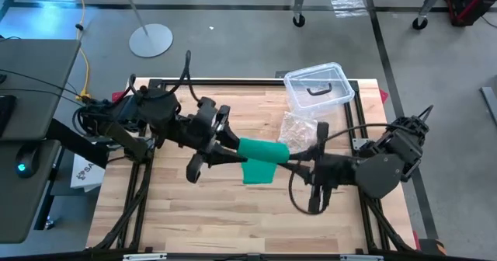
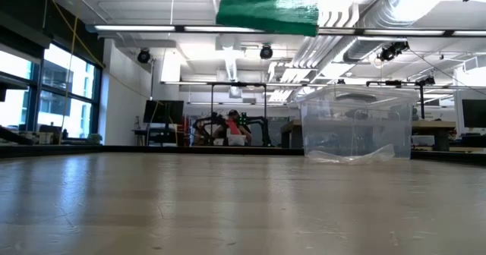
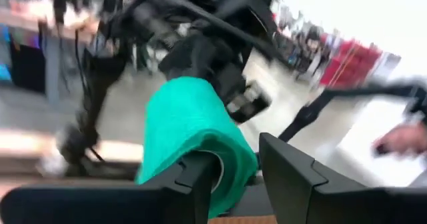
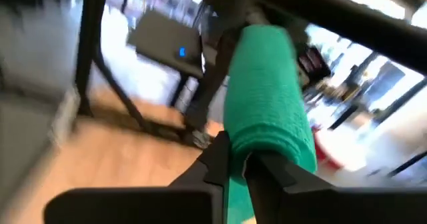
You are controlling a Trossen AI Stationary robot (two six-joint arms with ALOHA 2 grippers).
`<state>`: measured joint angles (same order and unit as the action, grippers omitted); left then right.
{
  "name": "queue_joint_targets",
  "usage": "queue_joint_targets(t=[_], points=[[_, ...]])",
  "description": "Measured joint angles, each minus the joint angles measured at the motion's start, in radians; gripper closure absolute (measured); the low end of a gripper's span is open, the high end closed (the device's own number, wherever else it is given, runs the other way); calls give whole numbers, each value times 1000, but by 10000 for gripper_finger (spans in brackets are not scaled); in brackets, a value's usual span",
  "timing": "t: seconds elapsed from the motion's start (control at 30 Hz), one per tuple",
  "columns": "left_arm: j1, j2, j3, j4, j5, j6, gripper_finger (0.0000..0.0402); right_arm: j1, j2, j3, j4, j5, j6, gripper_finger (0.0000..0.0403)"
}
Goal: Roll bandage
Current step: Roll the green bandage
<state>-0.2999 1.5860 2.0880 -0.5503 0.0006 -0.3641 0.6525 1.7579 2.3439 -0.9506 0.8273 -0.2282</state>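
Note:
The green bandage [image 1: 262, 154] is held in the air over the middle of the table as a short roll lying level between my two grippers. A loose flap [image 1: 259, 173] hangs below it. The low view shows only its lower edge [image 2: 267, 8], high above the tabletop. My left gripper [image 1: 233, 150] stands open at the roll's left end [image 3: 200, 137]. My right gripper [image 1: 296, 164] is shut on the roll's right end [image 4: 267, 97]. My left gripper comes level from the table's left. The roll's end [image 3: 223, 167] lies over one finger [image 3: 199, 179], which seems to reach into the hollow of the roll. The other finger [image 3: 293, 177] stands apart from the cloth. My right gripper pinches the roll's right end [image 4: 241, 149] between its two fingers, several layers together. It comes from the table's right, nearly level and slanting a little down, with the fingers along the roll. The roll is lifted clear of the table.
A clear plastic box [image 1: 317, 86] with a black handle stands at the table's far right, also in the low view [image 2: 357, 122]. A crinkly clear bag [image 1: 299, 129] lies in front of it. Bare wood [image 1: 233, 222] stretches toward the near edge.

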Motion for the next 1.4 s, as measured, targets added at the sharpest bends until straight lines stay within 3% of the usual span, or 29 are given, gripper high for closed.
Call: queue_joint_targets(t=[0.07, 0.13, 0.27, 0.37, 0.67, 0.83, 1.0, 1.23, 1.4], points=[[20, -1, 0, -10, 15, -140, 288, 8, 4, -2, -11, 5, -118, 367], [45, 3, 0, -6, 79, -195, 294, 13, 9, -2, -7, 8, -128, 363], [66, 6, 1, -14, 148, -128, 351, 13, 9, -2, 8, 26, 151, 358], [70, 4, 2, -27, 149, -13, 387, 15, 9, -2, 32, -2, 304, 337], [21, 4, 3, -78, 101, 591, 390, -3, 9, -3, 92, -19, 798, 222], [-26, 4, 3, -109, 4, 773, 374, -16, 9, -3, 97, -27, 903, 206], [-43, 4, 3, -94, -36, 610, 347, -16, 9, -3, 95, -15, 742, 250], [-39, 2, 1, -65, -31, 232, 329, -17, 7, -2, 9, 12, 414, 385], [-24, 4, 0, -46, -26, -107, 326, -19, 7, 1, -78, -55, 205, 370]])
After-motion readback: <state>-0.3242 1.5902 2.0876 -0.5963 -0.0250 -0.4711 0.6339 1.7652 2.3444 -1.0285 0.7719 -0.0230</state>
